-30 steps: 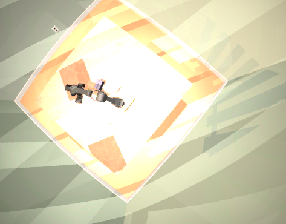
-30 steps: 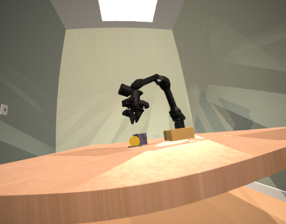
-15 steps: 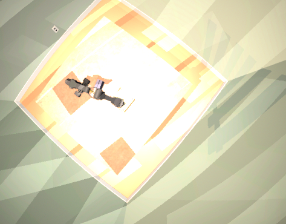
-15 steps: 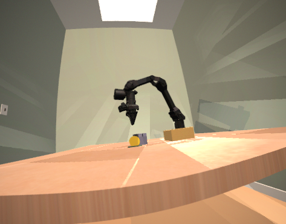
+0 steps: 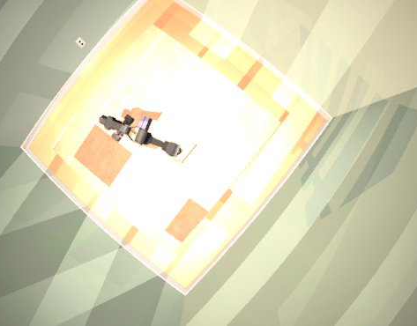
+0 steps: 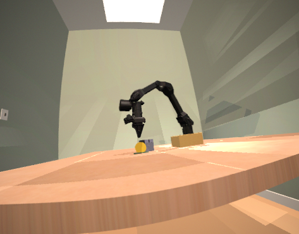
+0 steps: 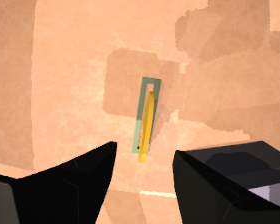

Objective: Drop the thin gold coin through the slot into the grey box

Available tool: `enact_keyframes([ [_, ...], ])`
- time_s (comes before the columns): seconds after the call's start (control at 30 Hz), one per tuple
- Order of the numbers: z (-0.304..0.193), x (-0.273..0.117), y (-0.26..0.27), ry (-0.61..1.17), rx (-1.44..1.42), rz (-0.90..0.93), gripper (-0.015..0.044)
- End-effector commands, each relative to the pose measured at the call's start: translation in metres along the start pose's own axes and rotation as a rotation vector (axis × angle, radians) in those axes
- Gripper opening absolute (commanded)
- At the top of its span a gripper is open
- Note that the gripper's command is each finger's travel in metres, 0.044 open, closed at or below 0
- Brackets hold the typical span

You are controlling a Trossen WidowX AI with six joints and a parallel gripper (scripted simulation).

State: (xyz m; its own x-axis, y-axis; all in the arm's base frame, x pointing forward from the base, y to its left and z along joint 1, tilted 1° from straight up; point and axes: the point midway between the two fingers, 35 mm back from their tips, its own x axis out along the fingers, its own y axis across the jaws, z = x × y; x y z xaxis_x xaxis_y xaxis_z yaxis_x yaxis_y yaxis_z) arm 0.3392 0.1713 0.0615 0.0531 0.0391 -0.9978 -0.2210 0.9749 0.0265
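Nothing is yet grasped: the gold coin (image 7: 147,127) is left standing in its holder (image 7: 149,86) beneath part-open, empty jaws.

We can't make out the coin (image 5: 133,130) or its holder in the top view, too small and washed out by glare under the arm (image 5: 141,132). In the exterior view the grey box (image 6: 148,145) is partly hidden behind the coin, slot not visible. In the wrist view the fingers are cut off by the bottom edge, and the box doesn't show clearly.
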Motion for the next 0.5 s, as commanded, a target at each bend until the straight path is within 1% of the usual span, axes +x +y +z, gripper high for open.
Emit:
enact_keyframes([
  [0.0, -0.002, 0.010, -0.001, 0.013, 0.005, -0.007, 0.0161],
  [0.47, -0.001, 0.029, -0.001, 0.013, 0.005, -0.007, 0.0161],
])
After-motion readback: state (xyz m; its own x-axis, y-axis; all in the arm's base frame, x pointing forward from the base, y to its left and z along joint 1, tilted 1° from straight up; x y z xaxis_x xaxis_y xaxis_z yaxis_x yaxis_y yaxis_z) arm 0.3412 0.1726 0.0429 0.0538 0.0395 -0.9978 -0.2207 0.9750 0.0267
